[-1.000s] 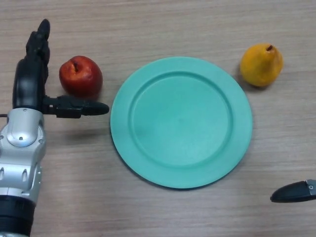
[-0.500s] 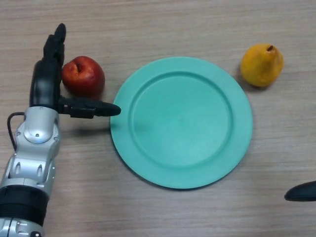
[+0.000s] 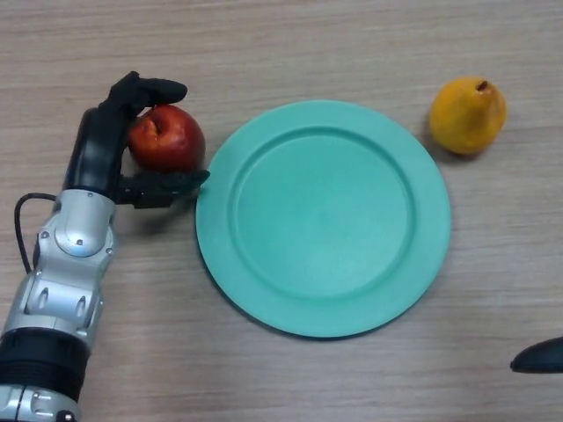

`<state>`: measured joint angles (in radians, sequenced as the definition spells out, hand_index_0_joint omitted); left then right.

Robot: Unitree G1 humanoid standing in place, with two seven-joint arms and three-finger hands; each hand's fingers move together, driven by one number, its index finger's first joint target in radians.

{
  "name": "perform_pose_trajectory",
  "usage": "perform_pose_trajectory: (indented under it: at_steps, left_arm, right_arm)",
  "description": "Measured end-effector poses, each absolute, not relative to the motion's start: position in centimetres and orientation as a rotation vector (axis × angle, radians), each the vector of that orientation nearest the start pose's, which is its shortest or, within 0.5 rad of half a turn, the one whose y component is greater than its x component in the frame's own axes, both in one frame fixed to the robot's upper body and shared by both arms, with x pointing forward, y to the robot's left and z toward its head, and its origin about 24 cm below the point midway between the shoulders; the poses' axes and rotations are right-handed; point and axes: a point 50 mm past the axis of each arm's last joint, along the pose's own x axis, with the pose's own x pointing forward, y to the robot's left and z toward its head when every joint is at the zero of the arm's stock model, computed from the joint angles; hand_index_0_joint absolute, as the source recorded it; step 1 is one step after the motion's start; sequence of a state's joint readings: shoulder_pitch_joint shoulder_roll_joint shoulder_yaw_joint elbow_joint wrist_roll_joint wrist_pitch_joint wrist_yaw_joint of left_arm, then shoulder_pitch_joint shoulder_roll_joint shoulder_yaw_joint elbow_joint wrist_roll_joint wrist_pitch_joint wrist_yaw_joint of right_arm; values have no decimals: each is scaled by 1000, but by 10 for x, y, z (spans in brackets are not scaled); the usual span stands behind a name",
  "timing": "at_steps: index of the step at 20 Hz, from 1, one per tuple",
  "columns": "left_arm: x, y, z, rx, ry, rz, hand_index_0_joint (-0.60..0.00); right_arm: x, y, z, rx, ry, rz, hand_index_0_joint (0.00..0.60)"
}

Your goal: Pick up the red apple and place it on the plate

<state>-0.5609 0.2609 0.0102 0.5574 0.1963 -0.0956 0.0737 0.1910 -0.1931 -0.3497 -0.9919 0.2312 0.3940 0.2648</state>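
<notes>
Left hand [image 3: 107, 151] has closed on the red apple [image 3: 167, 138] — fingers curled over its far top, thumb tucked under its near side. Half a second back the fingers stood straight along the apple's left flank and the thumb pointed out flat toward the plate; a second back the hand was further left, clear of the fruit. So the reach is finished and the grasp is made.

Apple appears to sit on the wooden table [image 3: 290, 378] yet, just beside the left rim of the green plate [image 3: 324, 299], slightly nearer the rim than before. No lift evident. Thumb tip lies very close to the plate's edge.

Judgement: next comes a raise and a short carry rightward over the rim. The grip looks a wrap from one side, so a roll out of the hand is the risk.

Yellow pear [image 3: 467, 115] rests well apart, beyond the plate's upper right. Right hand [image 3: 538, 357] shows only as a dark tip at the lower right edge; its state cannot be told.
</notes>
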Motion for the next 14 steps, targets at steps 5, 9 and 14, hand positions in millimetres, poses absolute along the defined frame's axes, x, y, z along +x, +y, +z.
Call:
perform_pose_trajectory:
  at_steps: [5,9,14]
  left_arm:
    - [345,206,119,561,-175,150,-600]
    - [326,198,148,553,-278,171,-600]
    - [295,147,176,448,-405,-32,-600]
  right_arm:
    - [160,-214,204,-169,-468,29,0]
    - [161,-215,207,-153,-471,49,0]
    - [160,-218,211,-164,-493,28,0]
